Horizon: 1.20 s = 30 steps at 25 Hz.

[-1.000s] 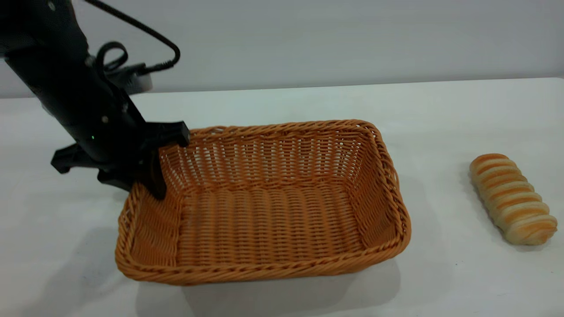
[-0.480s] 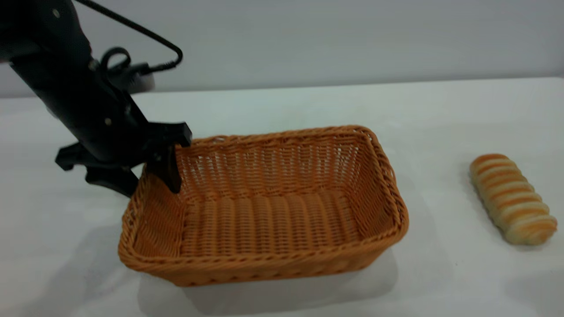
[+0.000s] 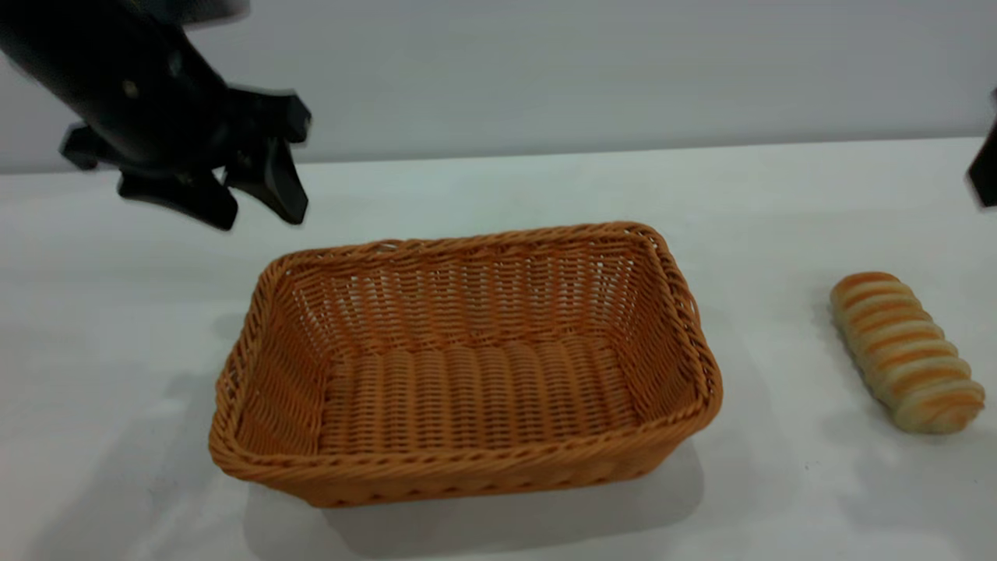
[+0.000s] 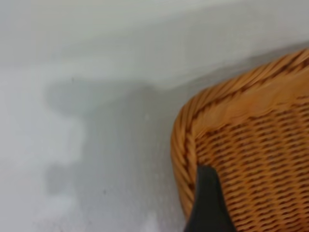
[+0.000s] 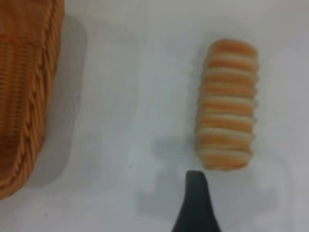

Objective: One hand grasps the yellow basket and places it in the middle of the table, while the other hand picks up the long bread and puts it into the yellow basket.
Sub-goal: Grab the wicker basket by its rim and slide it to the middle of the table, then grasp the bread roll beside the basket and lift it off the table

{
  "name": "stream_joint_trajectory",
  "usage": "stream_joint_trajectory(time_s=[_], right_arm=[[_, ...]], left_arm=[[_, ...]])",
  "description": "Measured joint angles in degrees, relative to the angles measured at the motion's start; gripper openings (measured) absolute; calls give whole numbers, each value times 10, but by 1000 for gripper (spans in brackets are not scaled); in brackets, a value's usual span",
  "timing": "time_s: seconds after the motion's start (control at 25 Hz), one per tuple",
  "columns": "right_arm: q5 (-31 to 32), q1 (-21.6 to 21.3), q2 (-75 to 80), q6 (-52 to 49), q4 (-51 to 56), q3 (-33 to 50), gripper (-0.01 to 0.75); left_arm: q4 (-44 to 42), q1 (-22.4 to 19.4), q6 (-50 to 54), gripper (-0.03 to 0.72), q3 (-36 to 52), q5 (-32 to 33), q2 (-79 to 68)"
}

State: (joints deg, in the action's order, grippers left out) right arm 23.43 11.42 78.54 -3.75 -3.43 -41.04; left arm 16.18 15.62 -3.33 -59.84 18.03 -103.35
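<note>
**Yellow basket set down, long bread waiting at the side**

Yellow basket (image 3: 467, 366) stands flat on the table (image 3: 498, 187), about in the middle of the exterior view, and nothing holds it. The left gripper (image 3: 249, 195) hangs in the air above and behind the basket's left far corner, with its two fingers spread apart and empty. I judge that the basket step is finished, because the basket rests on its own base and the fingers are clear of the braided rim.

The long bread (image 3: 907, 351) lies on the table well apart from the basket, to its right side, with the ridged top up. The right gripper (image 3: 985, 175) shows only as a dark part at the right edge of the exterior view; in its wrist view one finger (image 5: 198, 203) points just beside the near end of the bread (image 5: 227, 104). If its fingers are spread or closed, I cannot tell.

Between bread and basket the table is bare, so the way is free. The bread lies near the right edge of the exterior view.
</note>
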Motion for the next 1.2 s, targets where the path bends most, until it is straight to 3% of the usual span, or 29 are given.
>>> stream_joint_trajectory(time_s=[0.56, 1.0, 1.2], right_arm=[[-19, 0, 241, -1, 34, -93, 589], [17, -1, 378, 0, 8, -186, 589], [21, -26, 403, -11, -19, -200, 589]], left_arm=[[0, 0, -1, 561, 0, 25, 147], [0, 0, -14, 561, 5, 72, 213], [0, 0, -18, 561, 5, 94, 215]])
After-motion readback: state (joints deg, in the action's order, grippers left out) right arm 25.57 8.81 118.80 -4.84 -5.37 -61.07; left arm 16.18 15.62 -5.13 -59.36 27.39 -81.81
